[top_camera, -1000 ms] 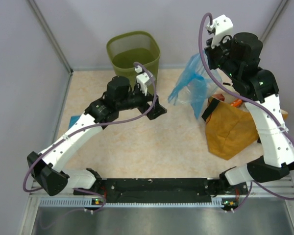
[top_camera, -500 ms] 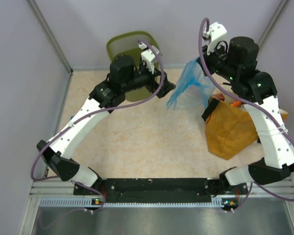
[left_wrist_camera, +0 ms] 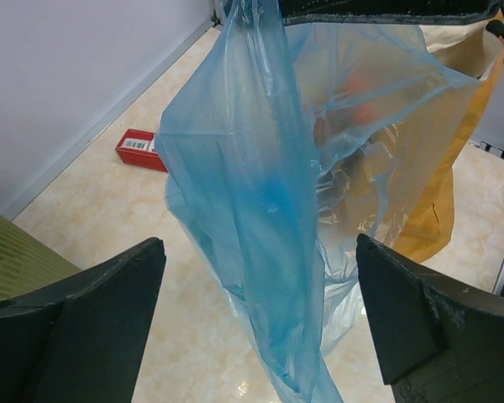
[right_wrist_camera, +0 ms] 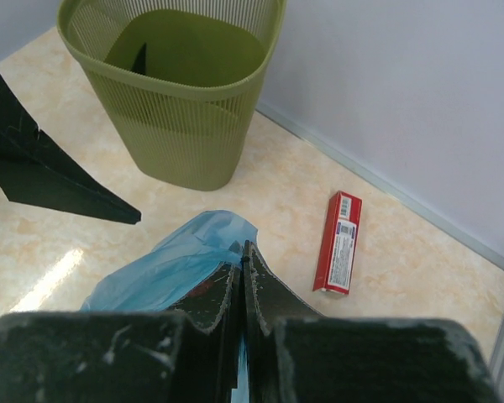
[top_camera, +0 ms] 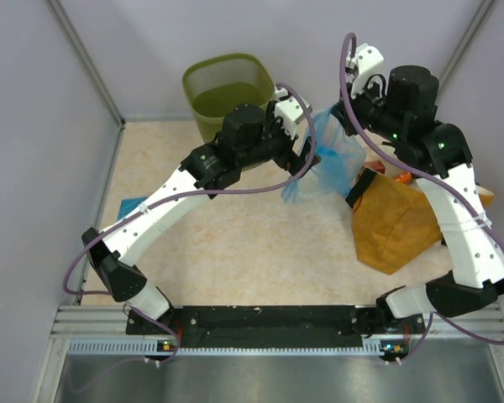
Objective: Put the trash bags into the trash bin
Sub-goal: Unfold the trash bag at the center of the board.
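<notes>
Right fingers (right_wrist_camera: 242,290) pinched together on top of trash bag (left_wrist_camera: 260,185). Bag hangs above desk (top_camera: 235,243), beside orange sack (top_camera: 395,222). Left fingers (left_wrist_camera: 76,327) spread wide, flanking bag. Trash bin (right_wrist_camera: 185,134) upright, apart from bag. Red box (right_wrist_camera: 338,242) visible in wrist views only.

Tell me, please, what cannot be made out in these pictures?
- Top view: the left arm hides part of the olive-green wire-mesh bin.
- Left wrist: the crinkled translucent light-blue plastic bag blurs the orange shapes behind it.
- Right wrist: the shut right gripper hides the bag's clamped edge.
- Flat red rectangular box: label too small to read.
</notes>
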Controlling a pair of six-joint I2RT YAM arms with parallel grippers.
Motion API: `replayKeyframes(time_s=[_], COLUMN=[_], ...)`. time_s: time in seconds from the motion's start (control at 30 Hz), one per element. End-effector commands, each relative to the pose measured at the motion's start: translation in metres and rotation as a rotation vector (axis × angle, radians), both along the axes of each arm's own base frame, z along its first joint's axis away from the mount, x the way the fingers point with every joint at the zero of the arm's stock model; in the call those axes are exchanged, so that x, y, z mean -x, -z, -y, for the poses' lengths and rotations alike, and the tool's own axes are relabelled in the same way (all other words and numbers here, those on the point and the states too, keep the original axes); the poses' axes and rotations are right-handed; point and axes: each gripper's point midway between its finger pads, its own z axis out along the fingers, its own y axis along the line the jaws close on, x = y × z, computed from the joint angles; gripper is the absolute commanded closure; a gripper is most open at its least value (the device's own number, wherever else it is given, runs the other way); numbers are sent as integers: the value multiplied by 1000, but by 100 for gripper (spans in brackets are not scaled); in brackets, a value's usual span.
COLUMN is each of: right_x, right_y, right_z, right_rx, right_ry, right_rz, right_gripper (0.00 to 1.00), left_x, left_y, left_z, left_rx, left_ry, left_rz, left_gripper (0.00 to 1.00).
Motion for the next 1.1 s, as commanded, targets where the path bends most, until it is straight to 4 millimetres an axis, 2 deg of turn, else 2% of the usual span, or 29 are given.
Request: replayKeyframes(time_s=[0.0, 0.13, 0.2, 0.4, 0.47, 0.5, 0.53, 0.57, 0.6, 0.67, 0.7, 0.83, 0.87, 1.0, 1.07], right_x=[1, 2, 2, 8, 8, 8, 8, 8, 7, 7, 7, 9, 10, 19, 29], right_y=[6, 7, 9, 0, 0, 1, 3, 6, 9, 13, 13, 16, 14, 11, 9], right_z=[-2, -3, -2, 2, 4, 4, 4, 4, 4, 3, 4, 4, 4, 2, -5], right_rx=[-22, -25, -22, -23, -21, -19, -15, -11, -7, 0, 1, 3, 2, -4, -16], right_ry=[-7, -14, -13, -4, 1, 1, 1, -1, 0, -4, -4, -7, -9, -46, -106], right_rz=[-26, -31, -34, -9, -6, -8, -13, -17, -24, -31, -33, -39, -35, -27, -23], right_gripper=[100, 100, 100, 100, 100, 100, 100, 100, 100, 100, 96, 59, 53, 38, 37], left_x=[-6, -16, -21, -21, -20, -20, -19, -19, -18, -19, -20, -31, -36, -51, -56], left_y=[-15, -6, -3, 15, 19, 17, 15, 12, 8, 0, -4, -15, -18, -21, -21], left_z=[-4, -6, -7, -7, -7, -8, -10, -11, -14, -18, -21, -39, -46, -64, -71], left_rx=[-22, -74, -91, -128, -135, -133, -132, -127, -121, -113, -111, -84, -75, -44, -29], left_ry=[-77, -165, -182, -172, -169, -169, -168, -171, -179, -197, -210, -307, -341, -414, -433], left_rz=[92, 125, 138, 128, 130, 134, 141, 146, 155, 167, 174, 164, 156, 90, 66], left_gripper=[1, 5, 15, 33, 43, 49, 62, 78, 100, 100, 100, 100, 100, 100, 100])
